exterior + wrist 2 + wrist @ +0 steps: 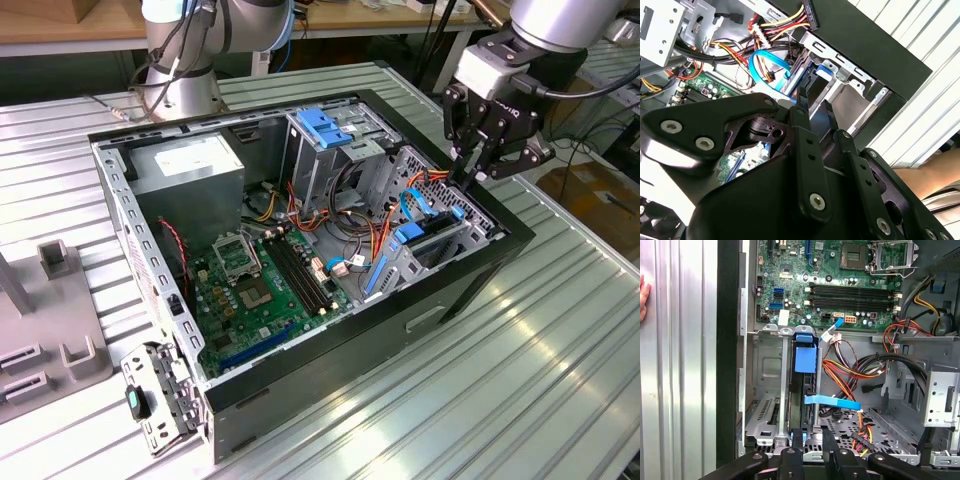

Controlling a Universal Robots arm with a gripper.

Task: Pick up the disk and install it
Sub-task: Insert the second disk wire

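We see the gripper [470, 170] poised above the drive cage at the front corner of the open computer case [500, 262], on the exterior view's right. Its fingers [798, 437] stand slightly parted and hold nothing. The disk [802, 400] sits edge-on in a slot of the drive cage [770, 412], just beyond the fingertips, its blue frame [806, 359] facing the motherboard [840, 285]; whether the fingers touch it we cannot tell. A blue data cable [832, 401] crosses beside it. A person's hand [643, 296] rests at the edge of the ribbed metal table [520, 370].
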